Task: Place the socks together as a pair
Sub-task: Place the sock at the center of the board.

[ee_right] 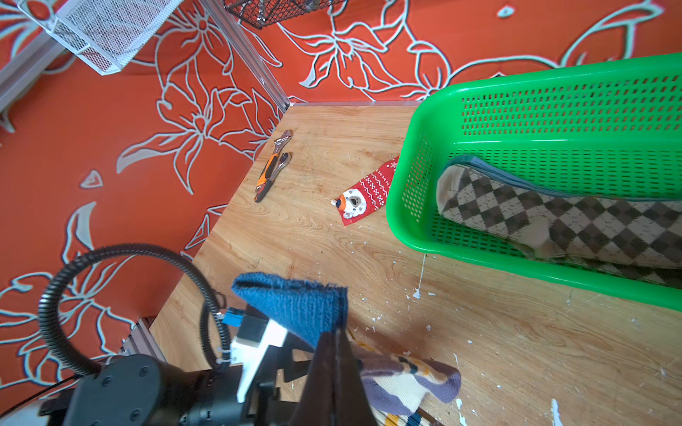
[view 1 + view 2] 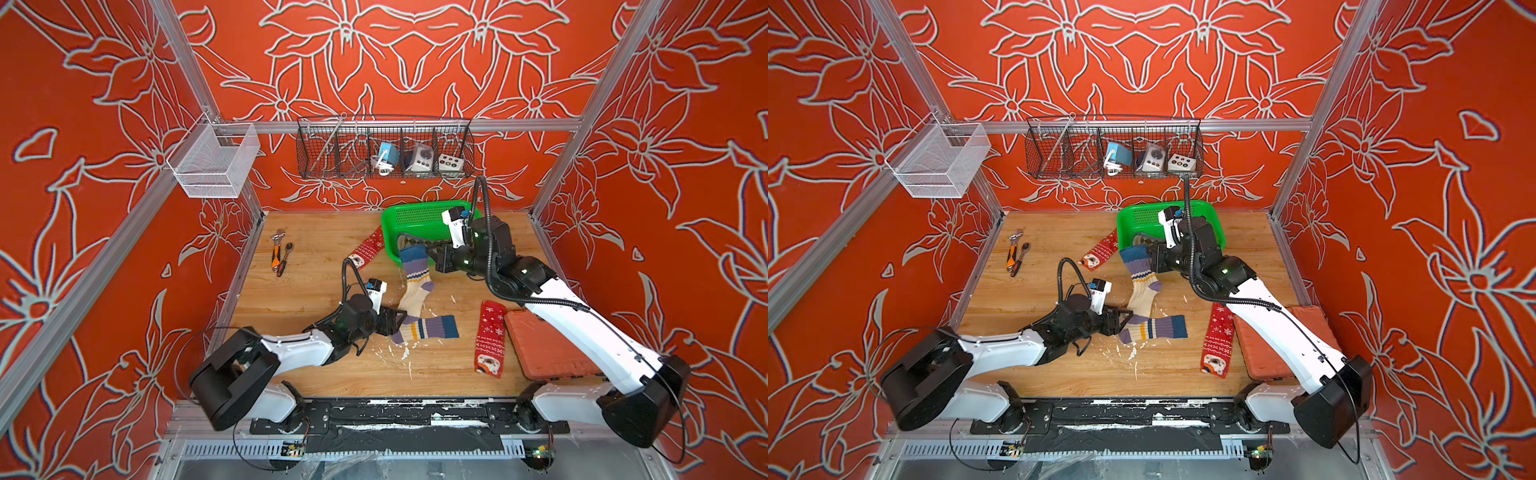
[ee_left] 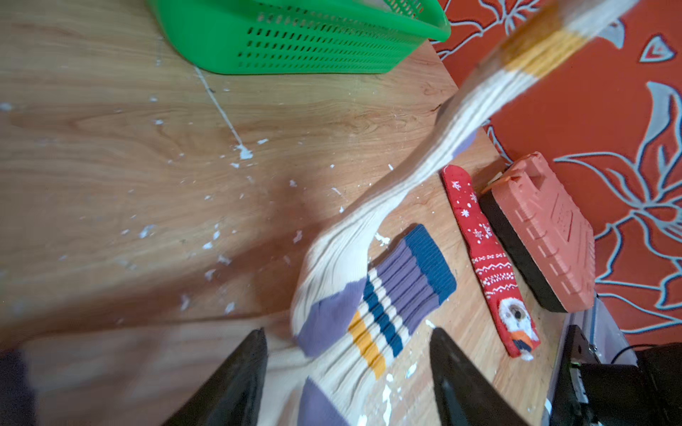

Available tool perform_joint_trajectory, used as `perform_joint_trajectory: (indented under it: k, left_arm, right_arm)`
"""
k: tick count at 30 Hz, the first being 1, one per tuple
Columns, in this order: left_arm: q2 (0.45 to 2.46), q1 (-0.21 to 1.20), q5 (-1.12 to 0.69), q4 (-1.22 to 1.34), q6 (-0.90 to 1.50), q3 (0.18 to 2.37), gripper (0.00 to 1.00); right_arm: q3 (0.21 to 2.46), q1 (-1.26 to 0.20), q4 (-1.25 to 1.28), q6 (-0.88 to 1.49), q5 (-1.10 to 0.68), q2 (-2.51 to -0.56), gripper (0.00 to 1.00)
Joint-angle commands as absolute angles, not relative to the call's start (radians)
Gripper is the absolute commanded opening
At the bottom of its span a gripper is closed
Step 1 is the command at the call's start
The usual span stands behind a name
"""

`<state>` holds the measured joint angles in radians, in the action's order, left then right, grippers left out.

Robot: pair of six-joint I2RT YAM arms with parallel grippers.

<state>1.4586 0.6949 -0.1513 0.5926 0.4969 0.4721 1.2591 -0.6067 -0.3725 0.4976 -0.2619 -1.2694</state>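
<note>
Low down, left arm (image 2: pixel 291 349) outstretched, jaws spread astride flat sock (image 2: pixel 432 328), right arm (image 2: pixel 582 324) bent, jaws clenched on dangling sock (image 2: pixel 415 282).

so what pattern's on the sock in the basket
The sock is brown-beige argyle, clearest in the right wrist view.

Near the middle of the frame, the right gripper (image 2: pixel 429 250) pinches the blue cuff of a cream ribbed sock with purple and orange stripes (image 2: pixel 415 286), which hangs down to the light wooden tabletop (image 2: pixel 316 291) in front of a green perforated plastic basket (image 2: pixel 409 216). Its foot end reaches a matching striped sock (image 2: pixel 432 329) lying flat, with the left gripper (image 2: pixel 397 322) at that sock's purple toe. A red snowflake sock (image 2: pixel 368 249) lies just left of the basket, and a second red snowflake sock (image 2: pixel 490 338) lies at lower right, just beside a flat orange plastic tool case (image 2: pixel 544 349).
</note>
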Motion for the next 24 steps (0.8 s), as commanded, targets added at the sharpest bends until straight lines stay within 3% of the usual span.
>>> perform_joint_trajectory:
  k: [1, 6, 9, 17, 24]
  left_arm:
    - [1.535, 0.710, -0.176, 0.670, 0.474, 0.497, 0.67]
    - [1.622, 0.713, -0.179, 0.678, 0.477, 0.519, 0.60]
    - [1.669, 0.715, -0.196, 0.680, 0.478, 0.543, 0.50]
    - [1.640, 0.728, -0.151, 0.596, 0.465, 0.596, 0.00]
    - [1.495, 0.701, -0.061, 0.352, 0.443, 0.645, 0.00]
  right_arm:
    - [1.233, -0.583, -0.351, 0.512, -0.257, -1.224, 0.00]
    - [1.194, -0.535, -0.348, 0.514, -0.285, -1.181, 0.00]
    - [1.175, -0.516, -0.348, 0.515, -0.299, -1.162, 0.00]
    - [1.098, -0.467, -0.400, 0.487, -0.278, -1.088, 0.00]
    - [0.978, -0.422, -0.434, 0.472, -0.225, -1.020, 0.00]
